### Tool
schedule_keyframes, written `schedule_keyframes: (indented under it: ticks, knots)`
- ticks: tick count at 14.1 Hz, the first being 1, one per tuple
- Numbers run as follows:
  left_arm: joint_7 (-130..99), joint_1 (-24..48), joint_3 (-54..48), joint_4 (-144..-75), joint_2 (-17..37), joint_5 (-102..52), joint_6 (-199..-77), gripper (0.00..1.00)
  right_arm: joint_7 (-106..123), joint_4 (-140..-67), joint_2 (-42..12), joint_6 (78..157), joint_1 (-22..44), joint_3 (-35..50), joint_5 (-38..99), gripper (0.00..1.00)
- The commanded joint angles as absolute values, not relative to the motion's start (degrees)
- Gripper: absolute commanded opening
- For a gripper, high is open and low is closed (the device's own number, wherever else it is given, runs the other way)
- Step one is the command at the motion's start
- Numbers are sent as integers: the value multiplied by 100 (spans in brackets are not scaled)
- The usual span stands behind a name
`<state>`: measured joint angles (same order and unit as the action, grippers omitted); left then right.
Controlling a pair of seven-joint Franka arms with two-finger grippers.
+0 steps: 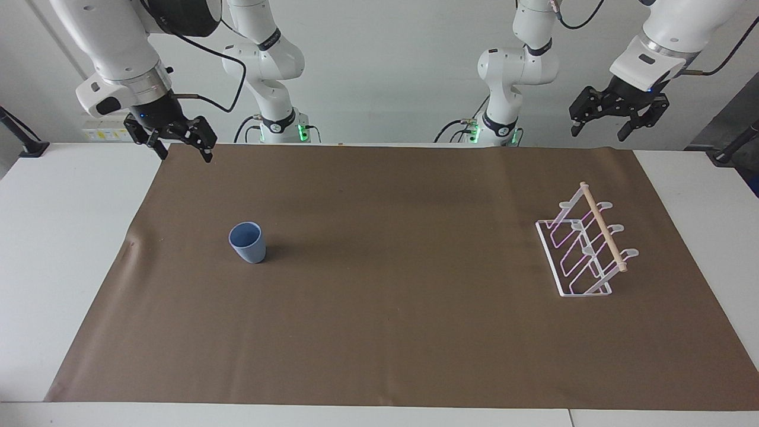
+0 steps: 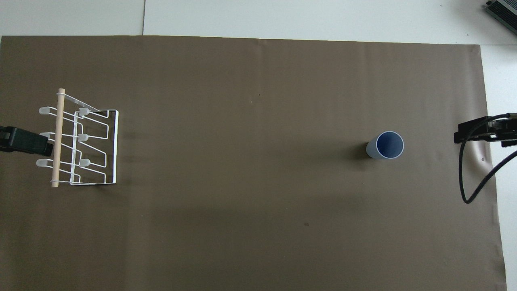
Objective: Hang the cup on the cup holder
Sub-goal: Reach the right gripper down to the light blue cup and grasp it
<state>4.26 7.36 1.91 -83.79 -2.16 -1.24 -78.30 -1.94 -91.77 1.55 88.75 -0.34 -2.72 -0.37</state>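
The light-blue cup stands upright, mouth up, on the brown mat toward the right arm's end; it also shows in the overhead view. The white wire cup holder with its wooden dowel stands toward the left arm's end, nothing on its prongs; it also shows in the overhead view. My right gripper hangs open and empty, high over the middle of the mat's other end, beyond the cup. My left gripper hangs open and empty, high over the mat's end beside the cup holder. In the overhead view only a tip of each shows: the left, the right.
A brown mat covers most of the white table. A black cable loops down from the right arm over the mat's edge. The mat between cup and holder is bare.
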Motion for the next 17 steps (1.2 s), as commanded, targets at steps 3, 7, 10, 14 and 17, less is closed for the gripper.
schedule_keyframes:
  ticks: [3, 7, 10, 14, 17]
  knots:
    - [483, 782, 255, -8596, -369, -132, -8042, 100, -79, -9422, 334, 8991, -53, -246, 44, 100]
    - [457, 756, 246, -8604, -369, -132, -7954, 100, -62, -9422, 334, 8991, -114, -237, 70, 100]
    - [439, 791, 246, -8604, -369, -132, -7980, 100, -88, -9623, 378, 9236, -149, -246, 70, 100]
    - [431, 809, 246, -8596, -369, -132, -8016, 100, 790, -9782, 203, 9623, -430, -255, 141, 100]
    - [439, 809, 246, -8587, -360, -132, -8077, 100, 852, -9896, -60, 10079, -361, -246, 149, 100]
